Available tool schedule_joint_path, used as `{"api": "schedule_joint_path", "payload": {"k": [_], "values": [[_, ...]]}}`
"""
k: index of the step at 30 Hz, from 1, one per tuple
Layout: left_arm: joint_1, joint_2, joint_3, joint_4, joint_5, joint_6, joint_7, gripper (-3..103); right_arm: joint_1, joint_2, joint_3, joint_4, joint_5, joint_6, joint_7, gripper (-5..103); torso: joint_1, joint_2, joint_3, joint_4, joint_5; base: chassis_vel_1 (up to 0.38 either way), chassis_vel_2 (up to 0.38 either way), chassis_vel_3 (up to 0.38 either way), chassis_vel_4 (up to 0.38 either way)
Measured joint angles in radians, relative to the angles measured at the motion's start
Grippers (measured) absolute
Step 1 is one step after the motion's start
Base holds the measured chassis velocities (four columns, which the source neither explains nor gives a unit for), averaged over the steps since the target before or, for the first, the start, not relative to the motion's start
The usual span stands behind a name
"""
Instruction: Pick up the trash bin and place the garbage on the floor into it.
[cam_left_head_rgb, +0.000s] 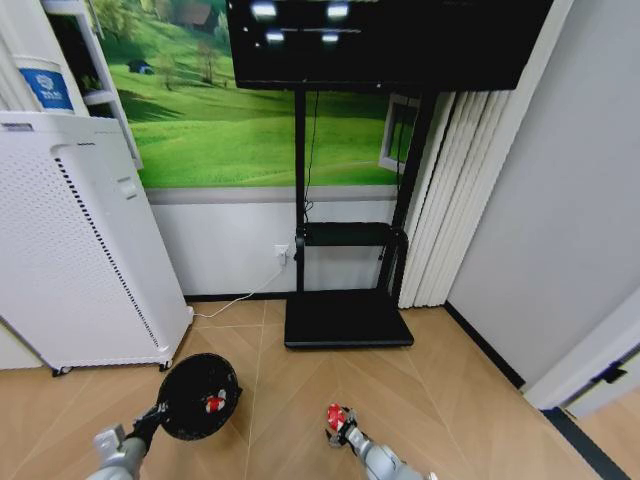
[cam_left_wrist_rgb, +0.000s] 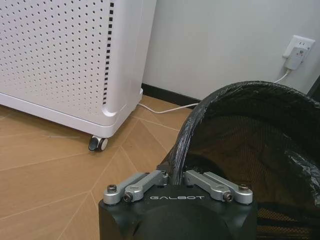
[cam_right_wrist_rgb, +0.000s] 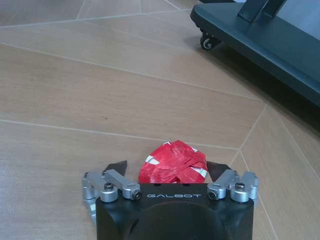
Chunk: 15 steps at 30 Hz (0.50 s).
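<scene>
the white perforated appliance (cam_left_head_rgb: 80, 250) stands at the wall. beside it the trash bin (cam_left_head_rgb: 197, 397) hangs off the floor, the left gripper (cam_left_wrist_rgb: 177, 176) clamped on its rim, red-and-white garbage (cam_left_head_rgb: 214, 403) inside. the right gripper (cam_right_wrist_rgb: 172, 172) is closing on a crumpled red scrap (cam_right_wrist_rgb: 175, 162).

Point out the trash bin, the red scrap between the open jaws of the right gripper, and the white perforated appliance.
trash bin (cam_left_head_rgb: 185, 405), head view, dark inside wall.
red scrap (cam_right_wrist_rgb: 172, 164), right wrist view, crumpled middle.
white perforated appliance (cam_left_head_rgb: 70, 250), head view, front panel.
</scene>
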Motion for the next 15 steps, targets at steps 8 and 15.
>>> {"api": "schedule_joint_path", "payload": {"k": [8,15], "values": [[0.0,-0.001,0.001,0.004,0.0,-0.001,0.0,2,0.002,0.004,-0.001,-0.005,-0.002,0.003,-0.005,61,0.0,0.0,0.0,0.0001,0.0,0.0,0.0,0.0,0.0],[0.0,-0.001,0.001,0.005,0.0,-0.001,0.001,2,0.002,0.004,0.001,-0.004,-0.001,0.003,-0.004,50,0.0,0.0,0.0,-0.0001,-0.0002,0.0,0.0,0.0,0.0]]}}
